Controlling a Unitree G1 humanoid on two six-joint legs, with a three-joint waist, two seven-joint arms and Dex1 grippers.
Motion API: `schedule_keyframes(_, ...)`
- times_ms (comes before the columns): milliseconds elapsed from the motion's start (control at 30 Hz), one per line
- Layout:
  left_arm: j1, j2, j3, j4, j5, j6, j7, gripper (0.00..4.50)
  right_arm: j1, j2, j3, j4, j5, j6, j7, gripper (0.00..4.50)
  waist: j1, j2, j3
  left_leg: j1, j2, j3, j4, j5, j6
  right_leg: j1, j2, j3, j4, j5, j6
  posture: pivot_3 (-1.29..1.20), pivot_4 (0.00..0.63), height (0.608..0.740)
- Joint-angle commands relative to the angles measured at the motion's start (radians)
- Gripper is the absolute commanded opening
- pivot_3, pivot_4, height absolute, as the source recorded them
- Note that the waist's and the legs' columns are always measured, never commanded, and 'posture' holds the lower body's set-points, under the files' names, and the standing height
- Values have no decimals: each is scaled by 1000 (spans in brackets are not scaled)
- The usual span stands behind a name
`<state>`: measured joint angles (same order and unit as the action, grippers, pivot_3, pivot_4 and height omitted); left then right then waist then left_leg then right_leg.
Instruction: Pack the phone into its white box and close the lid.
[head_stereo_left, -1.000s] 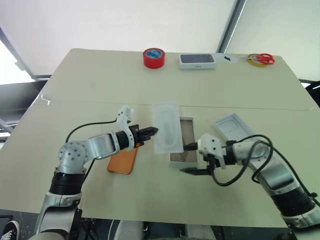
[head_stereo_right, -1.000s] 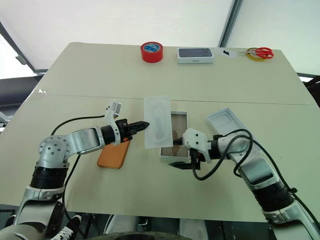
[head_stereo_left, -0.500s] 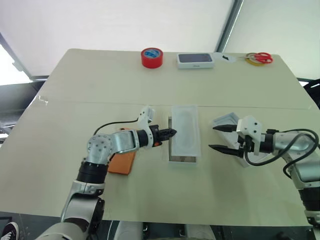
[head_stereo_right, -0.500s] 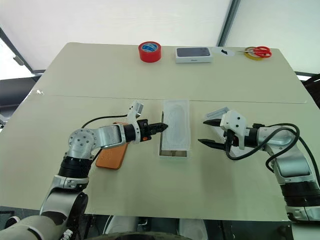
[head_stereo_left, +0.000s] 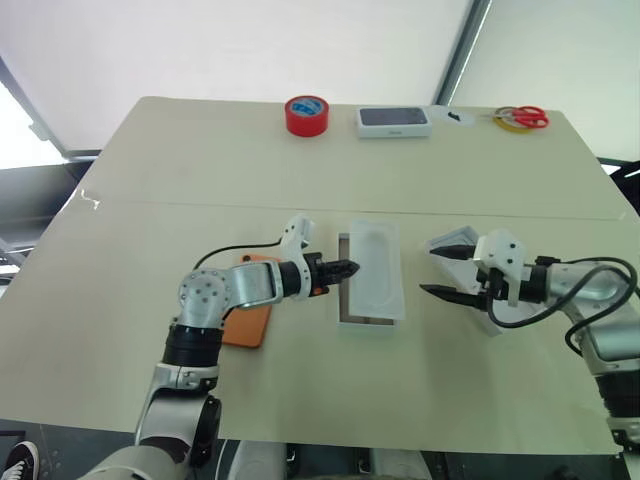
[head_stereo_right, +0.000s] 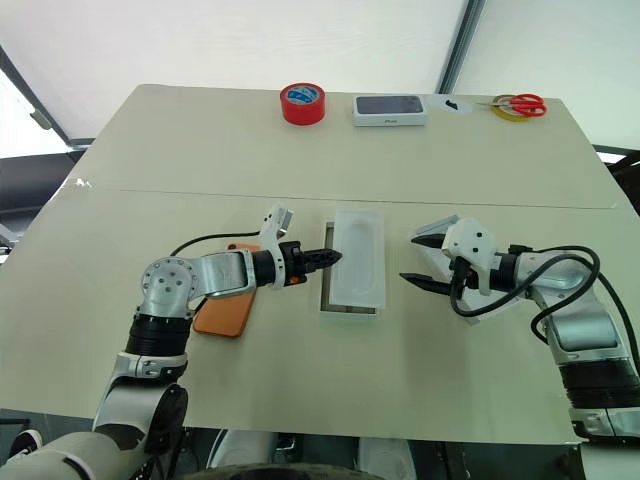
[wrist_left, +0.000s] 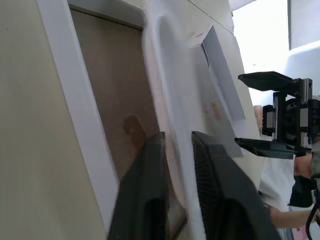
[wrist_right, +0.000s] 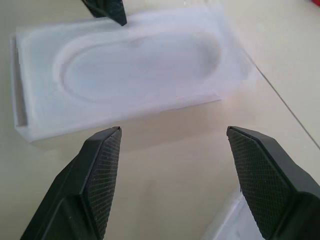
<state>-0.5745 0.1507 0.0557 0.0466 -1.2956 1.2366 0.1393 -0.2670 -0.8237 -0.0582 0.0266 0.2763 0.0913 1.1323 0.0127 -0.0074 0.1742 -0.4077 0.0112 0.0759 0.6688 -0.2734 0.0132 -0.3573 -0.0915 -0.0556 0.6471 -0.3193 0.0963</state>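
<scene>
Since a second ago, the thin white insert with the oval recess has come down from its tilt left of the box, and my right claw has swung off to the right.

The insert lies flat over the shallow white box with the tan floor, long axis running away from me like the box's own, shifted right so a strip of floor shows on the left. My left claw points at that left edge, fingers slightly parted with the edge between them, not clamping. My right claw is spread wide and holds nothing, pointing left toward the box.

The flat orange phone lies on the table left of the box, long axis nearly away from me; my left forearm crosses its middle.

All of it sits on a beige tabletop with a seam across it, pale walls behind. At the far edge stand a red tape roll, a small white box with a dark top and red-handled scissors.

The white lid is mostly hidden behind my right claw.
</scene>
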Motion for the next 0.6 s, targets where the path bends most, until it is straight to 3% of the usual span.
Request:
schedule_keyframes(33, -30, 6, 26, -60, 5, 9, 2, 2843, -24, 6, -6, 11, -4, -25, -7, 3538, 0, 0, 0, 0, 0, 0, 0, 0, 0, 0, 0, 0, 0, 0, 0, 0, 150, 730)
schedule_keyframes(233, -24, 39, 63, -151, -23, 16, -16, 2843, -63, 27, 7, 13, 2, -15, -14, 3538, -1, 0, 0, 0, 0, 0, 0, 0, 0, 0, 0, 0, 0, 0, 0, 0, 150, 730)
schedule_keyframes(333, -3, 97, 54, -233, 66, -50, -90, 2843, -96, 54, 13, -5, 17, 16, -31, 3538, -3, 0, 0, 0, 0, 0, 0, 0, -1, 0, 1, 0, 0, 0, 0, 0, 150, 730)
schedule_keyframes(400, 27, 144, 53, -271, 148, -134, -175, 2885, -126, 87, 27, -9, -4, 23, -74, 2957, -4, 0, 0, 0, 1, 0, -1, 1, -2, 0, 2, 0, 0, 0, 0, 0, 150, 730)
schedule_keyframes(467, 77, 256, -14, -330, 311, -271, -327, 2885, -145, 114, 64, -24, -47, 8, -106, 2259, -7, 0, 0, 0, 1, 0, -2, 1, -3, -1, 3, 0, 0, 0, 0, 0, 150, 730)
schedule_keyframes(533, 140, 368, -88, -378, 461, -414, -488, 2885, -159, 140, 106, -31, -97, -4, -140, 1148, -9, 1, 0, 0, 2, 1, -3, 2, -4, -2, 4, 0, 0, 0, 0, 0, 150, 730)
schedule_keyframes(600, 196, 395, -76, -379, 509, -528, -591, 2885, -170, 162, 135, -26, -144, -31, -174, 58, -3, 1, 1, 0, 2, 2, -4, 2, -4, -3, 4, 0, 0, 0, 0, 0, 150, 730)
